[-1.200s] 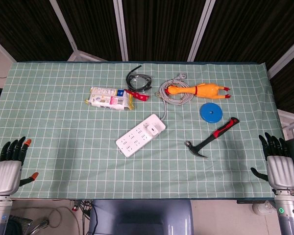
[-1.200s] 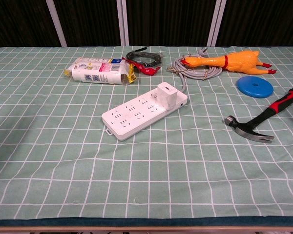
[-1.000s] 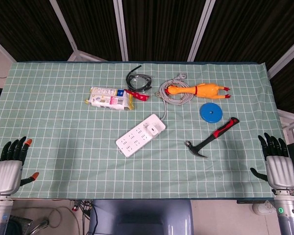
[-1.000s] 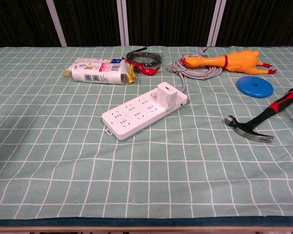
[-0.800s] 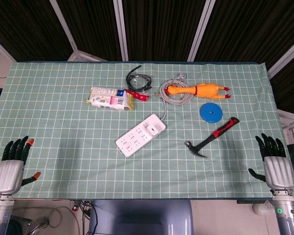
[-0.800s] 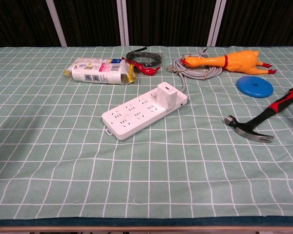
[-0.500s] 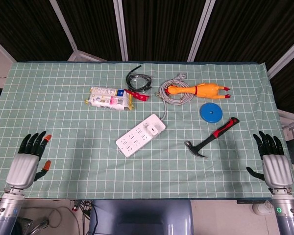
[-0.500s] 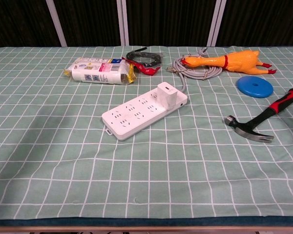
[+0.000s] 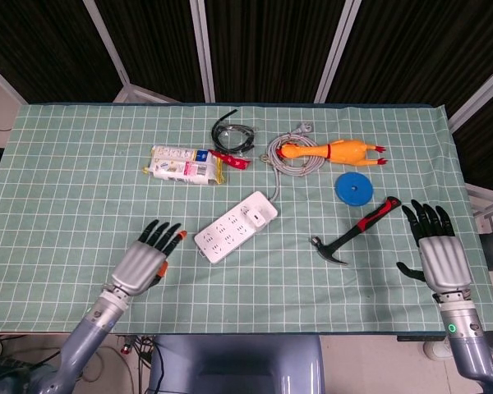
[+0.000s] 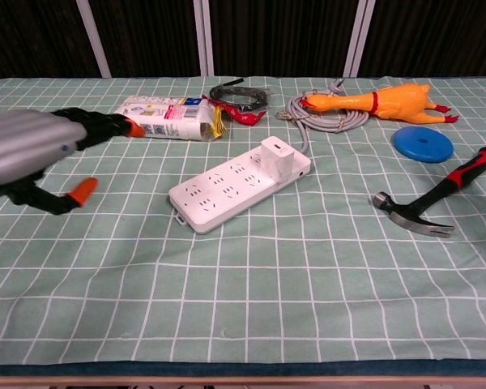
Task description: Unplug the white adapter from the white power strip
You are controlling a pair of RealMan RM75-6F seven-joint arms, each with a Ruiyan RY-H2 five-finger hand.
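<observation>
1. While nothing is held by it, the left robot hand hovers over the worktop with its fingers spread and stretched forward, just left of the white power strip and apart from it. Its back is a grey, smooth shell, the fingers are black, and some fingertips are orange.
2. Behind this robot hand lies a soft plastic packet, white with small print, and a red wrapper touches its right end.
3. Further back is a black cable, coiled loosely.
4. The white power strip is a long, flat, hard plastic bar with rows of sockets, and it lies diagonally near the middle of the worktop.
5. The white adapter is a small cube with rounded edges. It stands upright, plugged into the far right end of the strip.
6. A grey cord goes from this end to a loose coil behind.
7. On the coil lies a rubber chicken, yellow-orange and glossy, with red feet.
8. Near it is a blue disc, round and flat.
9. A hammer with a red and black handle and a dark metal head lies diagonally.
10. The right robot hand is near the right edge, fingers apart and extended, holding nothing.
11. The worktop has a green cloth with a white grid.
</observation>
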